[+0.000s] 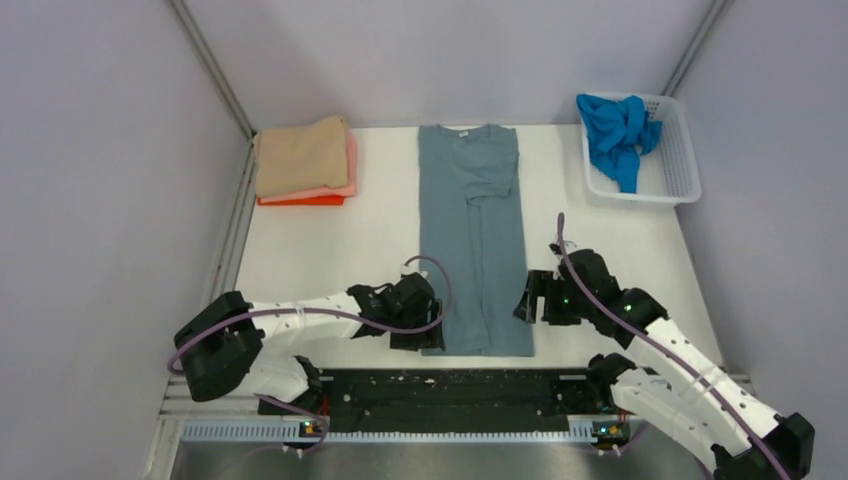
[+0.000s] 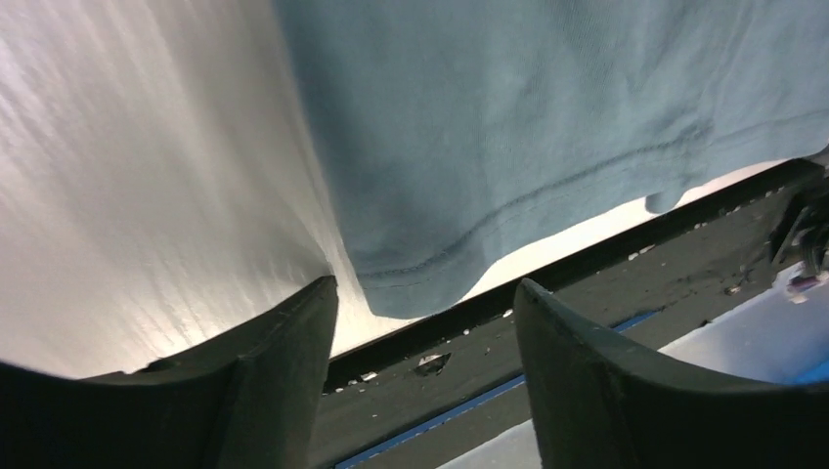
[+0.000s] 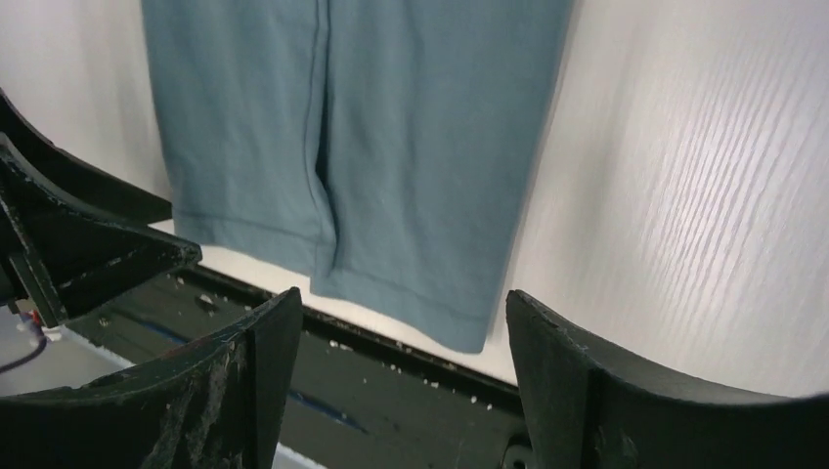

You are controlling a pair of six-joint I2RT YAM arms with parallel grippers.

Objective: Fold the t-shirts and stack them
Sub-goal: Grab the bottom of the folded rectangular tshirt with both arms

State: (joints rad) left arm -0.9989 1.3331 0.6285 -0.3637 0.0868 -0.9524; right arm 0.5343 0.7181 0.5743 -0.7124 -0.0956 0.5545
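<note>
A white table [image 1: 330,250] fills the room's middle. Down its centre lies the dusty grey-blue t-shirt [image 1: 475,230], already folded lengthwise into a long narrow strip. Its collar is at the far edge and its hem is close to the near edge.

At the far left sits a folded stack: a tan shirt [image 1: 300,155] on a pink one [image 1: 350,165] on an orange one [image 1: 300,201]. At the far right, a white mesh basket [image 1: 685,150] holds a crumpled bright blue shirt [image 1: 615,130].

The left gripper [image 1: 428,322] sits low at the hem's left corner, and the right gripper [image 1: 530,297] is just beside the strip's right edge. Both have their fingers spread wide and hold nothing.

From each wrist, a hem corner shows framed between the fingers but not pinched. I cannot tell whether the fingers touch cloth.

The shirt looks light, limp and thin, so it will likely sag and shift when lifted. The two hem corners seem the best hold, with all the layers pinched together.
</note>
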